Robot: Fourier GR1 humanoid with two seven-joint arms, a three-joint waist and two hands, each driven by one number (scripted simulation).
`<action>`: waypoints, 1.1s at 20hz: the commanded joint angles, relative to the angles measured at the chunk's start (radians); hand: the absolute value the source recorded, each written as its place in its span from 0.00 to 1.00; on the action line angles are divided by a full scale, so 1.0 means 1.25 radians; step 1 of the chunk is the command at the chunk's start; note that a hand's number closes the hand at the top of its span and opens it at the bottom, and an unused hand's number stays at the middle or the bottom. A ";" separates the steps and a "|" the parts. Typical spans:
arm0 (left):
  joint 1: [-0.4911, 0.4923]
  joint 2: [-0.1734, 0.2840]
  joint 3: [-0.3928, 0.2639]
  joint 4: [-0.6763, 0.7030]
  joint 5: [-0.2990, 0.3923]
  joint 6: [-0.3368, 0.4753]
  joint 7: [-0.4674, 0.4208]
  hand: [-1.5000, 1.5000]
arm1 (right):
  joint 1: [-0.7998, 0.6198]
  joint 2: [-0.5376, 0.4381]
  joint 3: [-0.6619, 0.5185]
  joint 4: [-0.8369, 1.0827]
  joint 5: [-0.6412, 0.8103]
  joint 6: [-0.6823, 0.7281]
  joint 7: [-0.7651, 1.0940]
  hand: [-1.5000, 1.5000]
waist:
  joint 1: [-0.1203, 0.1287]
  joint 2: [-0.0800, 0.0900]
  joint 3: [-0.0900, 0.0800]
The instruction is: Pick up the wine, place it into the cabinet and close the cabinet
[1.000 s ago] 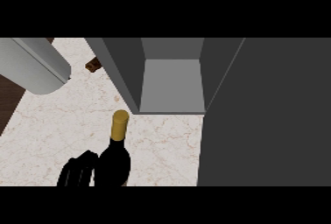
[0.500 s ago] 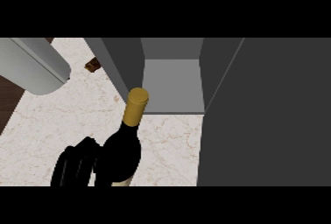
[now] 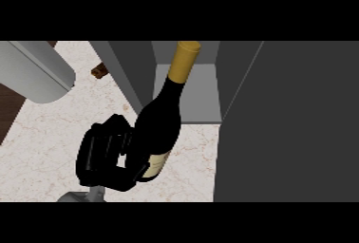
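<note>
Change: the wine bottle has risen from the counter; its gold-foiled neck now overlaps the open cabinet.
Meaning: pickup looks done; insertion and door closing remain.
Hand: the one hand in view, seemingly the robot's left, curls around the bottle's lower body.
Bottle: dark glass, pale label, tilted toward the cabinet mouth.

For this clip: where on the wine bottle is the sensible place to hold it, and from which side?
Low on the wide body, from the bottle's left. The wine bottle leans with its gold-capped neck toward the open cabinet, so the neck end should stay free to enter. One hand already curls round the lower body there, near the label; it is seemingly the robot's left.
</note>
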 commanded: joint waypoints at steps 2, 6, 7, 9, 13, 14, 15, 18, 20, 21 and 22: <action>-0.114 -0.055 0.000 0.012 -0.058 0.079 0.079 1.00 | -0.026 0.001 -0.007 0.037 0.010 -0.004 -0.016 0.00 | 0.001 0.000 0.000; -0.175 -0.071 0.024 0.102 -0.105 0.081 0.033 1.00 | -0.008 0.015 0.070 0.038 0.059 -0.039 -0.036 0.00 | 0.000 0.000 0.000; -0.212 -0.077 0.048 0.154 -0.112 0.094 0.035 1.00 | 0.002 -0.006 -0.001 0.004 0.001 -0.001 -0.009 0.00 | -0.003 0.000 0.000; -0.201 -0.077 -0.012 0.124 -0.146 0.134 0.055 1.00 | 0.065 0.005 0.014 0.014 0.014 0.027 -0.080 0.00 | -0.003 0.000 0.000; -0.276 -0.078 -0.025 0.251 -0.153 0.148 -0.007 1.00 | -0.038 -0.003 -0.008 0.041 0.008 -0.015 -0.004 0.00 | -0.002 0.001 0.000; -0.257 -0.078 -0.029 0.287 -0.151 0.133 -0.026 1.00 | -0.056 -0.027 -0.032 0.034 -0.022 0.003 0.008 0.00 | -0.002 0.001 0.000; -0.328 -0.078 -0.040 0.324 -0.137 0.186 -0.014 1.00 | 0.048 0.000 0.004 0.017 0.011 0.024 -0.067 0.00 | -0.009 0.001 0.000; -0.282 -0.078 -0.085 0.339 -0.101 0.200 -0.083 1.00 | 0.025 0.010 0.014 0.022 0.027 0.000 -0.038 0.00 | -0.004 0.000 0.000; -0.298 -0.078 -0.052 0.347 -0.101 0.194 -0.049 1.00 | -0.013 -0.032 -0.062 0.024 -0.059 0.022 -0.008 0.00 | -0.002 0.000 0.000; -0.307 -0.078 -0.154 0.420 -0.025 0.273 -0.153 1.00 | -0.031 -0.017 -0.021 0.068 -0.007 0.017 -0.033 0.00 | -0.010 0.002 -0.001; -0.342 -0.078 -0.104 0.386 -0.038 0.251 -0.064 1.00 | -0.050 0.008 0.025 0.065 0.033 -0.010 -0.020 0.00 | -0.003 0.001 0.000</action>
